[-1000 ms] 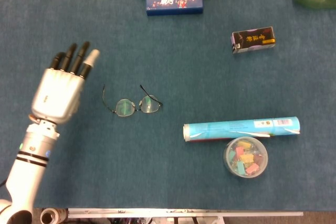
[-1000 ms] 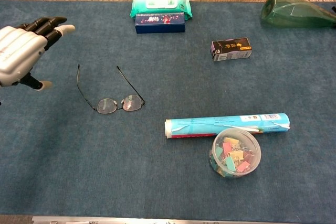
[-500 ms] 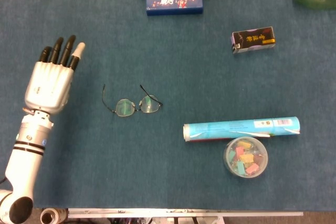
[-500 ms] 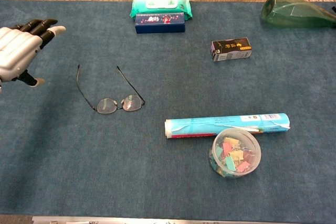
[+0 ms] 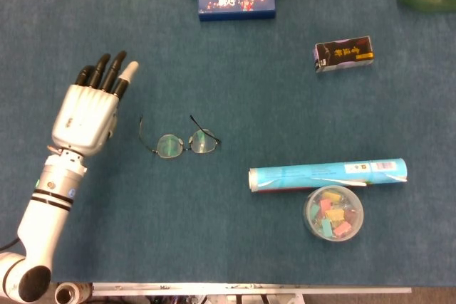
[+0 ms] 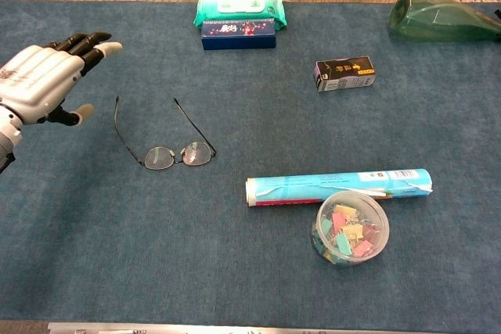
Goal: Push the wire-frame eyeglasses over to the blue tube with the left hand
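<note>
Blue carpet-like cloth [image 5: 142,247], matte and faintly napped, covered the table, and on it the wire-frame eyeglasses [image 5: 179,142] lay left of centre, thin dark metal with two rounded lenses and both temple arms unfolded toward the far side. The left hand [image 5: 89,113], a smooth silver-grey shell with dark fingers, hovered just left of the glasses without touching them, fingers released and extended, grasping nothing. The right hand was not in view. The blue tube [image 5: 328,174], a glossy cylinder with a printed label, lay on its side to the right of the glasses and a little nearer, well apart from them. By my reading this was the approach step, the push not yet begun. The next move would call for bringing the hand down to the left temple arm or rim and sweeping rightward and slightly nearer; the light frame could pivot or snag on the cloth. A clear round tub of coloured clips [image 5: 333,213] sat touching the tube's near side, so the push would want to stop short.
</note>
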You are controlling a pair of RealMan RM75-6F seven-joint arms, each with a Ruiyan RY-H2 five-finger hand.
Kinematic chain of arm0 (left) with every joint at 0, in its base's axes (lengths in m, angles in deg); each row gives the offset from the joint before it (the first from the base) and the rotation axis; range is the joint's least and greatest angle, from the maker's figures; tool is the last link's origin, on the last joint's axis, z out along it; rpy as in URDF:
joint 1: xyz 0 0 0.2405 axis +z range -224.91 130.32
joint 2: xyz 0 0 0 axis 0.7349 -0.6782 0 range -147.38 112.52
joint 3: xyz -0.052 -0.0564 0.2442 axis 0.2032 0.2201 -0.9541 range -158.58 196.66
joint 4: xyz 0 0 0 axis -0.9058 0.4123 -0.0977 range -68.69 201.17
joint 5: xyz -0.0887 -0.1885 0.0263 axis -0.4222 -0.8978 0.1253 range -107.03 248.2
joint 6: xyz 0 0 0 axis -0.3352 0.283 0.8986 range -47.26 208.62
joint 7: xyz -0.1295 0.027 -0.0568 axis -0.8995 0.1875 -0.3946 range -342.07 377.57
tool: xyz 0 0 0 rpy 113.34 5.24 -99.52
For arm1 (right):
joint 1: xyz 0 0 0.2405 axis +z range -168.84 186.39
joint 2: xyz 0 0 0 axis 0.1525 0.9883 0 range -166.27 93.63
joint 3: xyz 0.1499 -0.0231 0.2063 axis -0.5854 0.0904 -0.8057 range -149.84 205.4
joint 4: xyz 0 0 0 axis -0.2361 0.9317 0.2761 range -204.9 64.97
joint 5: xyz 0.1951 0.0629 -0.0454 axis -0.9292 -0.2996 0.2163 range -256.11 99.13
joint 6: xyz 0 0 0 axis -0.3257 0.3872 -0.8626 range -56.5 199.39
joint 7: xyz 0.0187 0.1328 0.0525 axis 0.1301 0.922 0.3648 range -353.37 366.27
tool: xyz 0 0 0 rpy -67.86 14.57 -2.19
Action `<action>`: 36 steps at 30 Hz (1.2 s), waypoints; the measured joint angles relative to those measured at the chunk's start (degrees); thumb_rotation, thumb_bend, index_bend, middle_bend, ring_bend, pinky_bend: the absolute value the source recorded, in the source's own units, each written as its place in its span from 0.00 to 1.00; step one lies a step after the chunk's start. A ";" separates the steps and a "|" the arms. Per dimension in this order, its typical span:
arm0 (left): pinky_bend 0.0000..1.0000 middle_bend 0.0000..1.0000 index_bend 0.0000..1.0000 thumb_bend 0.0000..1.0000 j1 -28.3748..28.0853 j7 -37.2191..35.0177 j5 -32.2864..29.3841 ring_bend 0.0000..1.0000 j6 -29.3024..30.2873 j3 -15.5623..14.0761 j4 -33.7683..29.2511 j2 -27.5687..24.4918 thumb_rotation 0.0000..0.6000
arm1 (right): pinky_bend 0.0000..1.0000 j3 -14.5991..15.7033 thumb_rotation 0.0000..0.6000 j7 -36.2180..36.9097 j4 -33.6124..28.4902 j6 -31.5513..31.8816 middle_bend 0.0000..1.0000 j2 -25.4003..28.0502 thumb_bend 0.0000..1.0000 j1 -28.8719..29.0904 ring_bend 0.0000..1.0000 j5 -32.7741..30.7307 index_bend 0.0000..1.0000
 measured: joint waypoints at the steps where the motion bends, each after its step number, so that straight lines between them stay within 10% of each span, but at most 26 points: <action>1: 0.16 0.00 0.00 0.34 -0.06 0.16 0.12 0.00 -0.09 0.04 -0.32 0.21 1.00 | 0.53 -0.01 1.00 -0.01 -0.01 0.01 0.46 0.00 0.17 0.00 0.43 -0.01 0.55; 36: 0.16 0.00 0.00 0.34 -5.94 4.44 -5.35 0.00 -8.73 2.61 7.95 14.34 1.00 | 0.53 -0.61 1.00 2.89 -1.60 3.32 0.46 2.33 0.17 -1.54 0.43 1.05 0.55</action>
